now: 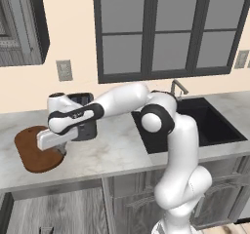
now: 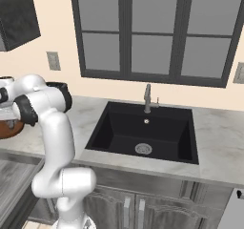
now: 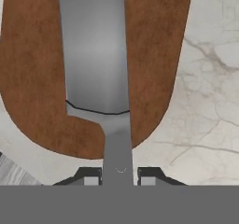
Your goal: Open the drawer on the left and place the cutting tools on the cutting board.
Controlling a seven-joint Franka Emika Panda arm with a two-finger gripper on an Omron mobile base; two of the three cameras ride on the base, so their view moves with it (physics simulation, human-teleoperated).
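Note:
In the hand view a knife (image 3: 93, 50) with a broad grey blade and a grey handle runs up from between my fingertips (image 3: 91, 176). My gripper (image 3: 119, 174) is shut on its handle. The blade hangs over the reddish-brown cutting board (image 3: 154, 55), and I cannot tell whether it touches the wood. In the left base view the gripper (image 1: 59, 151) points down at the right part of the cutting board (image 1: 29, 147) on the counter's left end. Below the counter the drawer (image 1: 58, 211) stands pulled out, its grey wood-grain showing. The right base view catches the cutting board's edge (image 2: 7, 128).
A dark toaster (image 1: 84, 115) stands behind my forearm, right of the board. The black sink (image 1: 210, 121) with its faucet (image 1: 178, 87) lies to the right, and the sink (image 2: 143, 132) fills the counter's middle in the right base view. Marble counter (image 3: 205, 101) borders the board.

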